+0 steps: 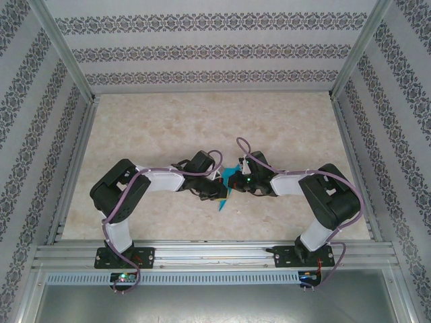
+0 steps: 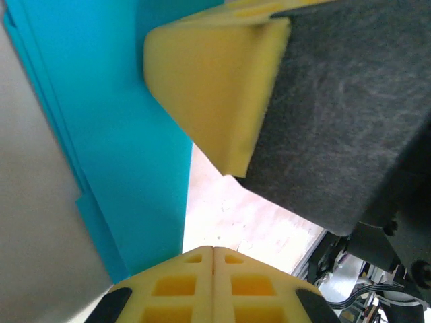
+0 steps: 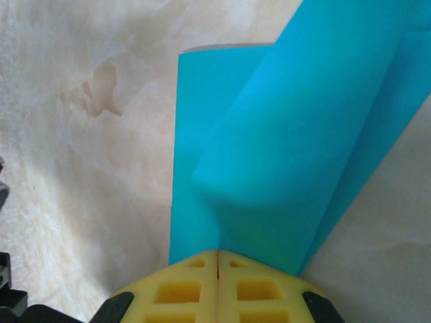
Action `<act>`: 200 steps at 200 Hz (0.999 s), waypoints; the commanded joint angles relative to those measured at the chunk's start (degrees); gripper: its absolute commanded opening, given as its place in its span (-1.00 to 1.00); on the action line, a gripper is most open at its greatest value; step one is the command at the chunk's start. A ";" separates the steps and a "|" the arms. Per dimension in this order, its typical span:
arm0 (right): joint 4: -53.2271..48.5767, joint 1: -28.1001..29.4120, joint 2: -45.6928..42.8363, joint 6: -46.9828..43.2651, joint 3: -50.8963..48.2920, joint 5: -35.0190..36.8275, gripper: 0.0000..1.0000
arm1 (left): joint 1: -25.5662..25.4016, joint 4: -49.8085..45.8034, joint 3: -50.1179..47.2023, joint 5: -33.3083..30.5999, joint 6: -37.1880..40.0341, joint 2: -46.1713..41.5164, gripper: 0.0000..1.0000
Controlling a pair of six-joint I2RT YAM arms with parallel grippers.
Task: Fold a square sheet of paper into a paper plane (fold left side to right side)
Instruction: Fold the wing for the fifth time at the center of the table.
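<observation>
The square sheet of paper (image 1: 227, 188) is teal-blue, folded into layers, and sits mid-table between the two arms. In the right wrist view the square sheet of paper (image 3: 269, 134) has one layer flat on the table and a flap rising up to the right. The crease between them starts at the seam of my right gripper (image 3: 217, 253), which is shut on the paper. My left gripper (image 2: 213, 249) is shut with nothing visible in its seam. The paper (image 2: 114, 134) runs past its left finger. The right gripper's yellow pad (image 2: 215, 87) hangs close in front. From above, left gripper (image 1: 217, 192) and right gripper (image 1: 237, 180) meet at the paper.
The marble-patterned tabletop (image 1: 202, 128) stretches open behind and to both sides of the arms. Patterned walls and metal frame posts (image 1: 67, 60) enclose it. A metal rail (image 1: 215, 252) carrying both arm bases runs along the near edge.
</observation>
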 commanded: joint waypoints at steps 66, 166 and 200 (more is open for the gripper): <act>-8.13 0.43 4.82 -0.99 -1.45 1.09 -1.00 | -1.39 4.92 -2.04 1.34 -2.57 2.29 -0.91; -7.87 0.34 4.04 -1.69 -1.47 -0.28 -1.00 | -0.64 1.56 -1.92 -2.79 -1.17 -4.02 -0.89; -7.87 0.34 3.68 -1.78 -1.56 -0.38 -1.00 | 2.78 -1.24 -3.07 -4.99 0.40 -7.29 -0.67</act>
